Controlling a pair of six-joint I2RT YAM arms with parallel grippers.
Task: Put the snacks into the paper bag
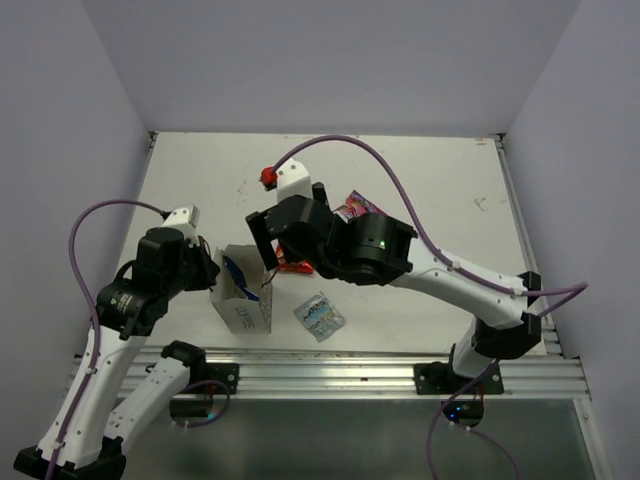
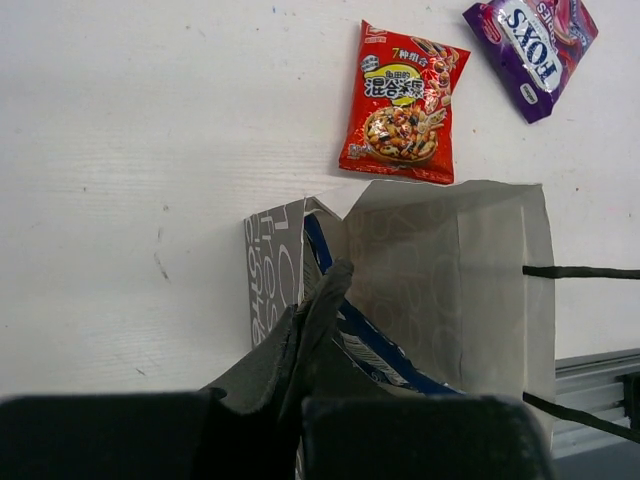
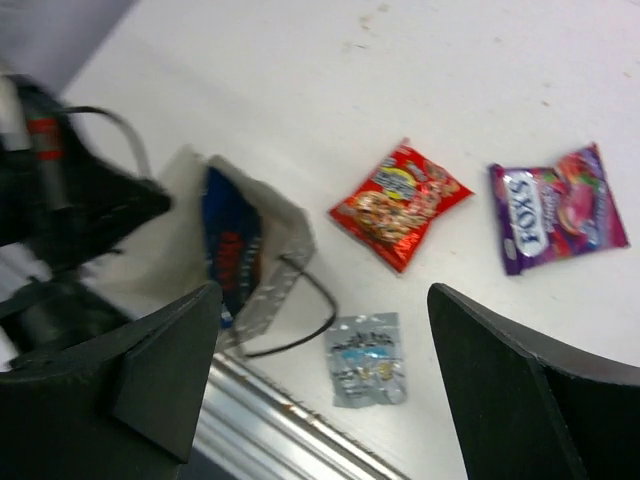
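White scuffed table (image 1: 420, 170), lilac walls (image 1: 330, 60), paper bag (image 1: 240, 315) seemingly holding blue packet (image 2: 365, 340)

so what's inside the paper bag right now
A dark blue packet stands in the bag, partly showing. Its lower part and the bag's floor are hidden by the walls.
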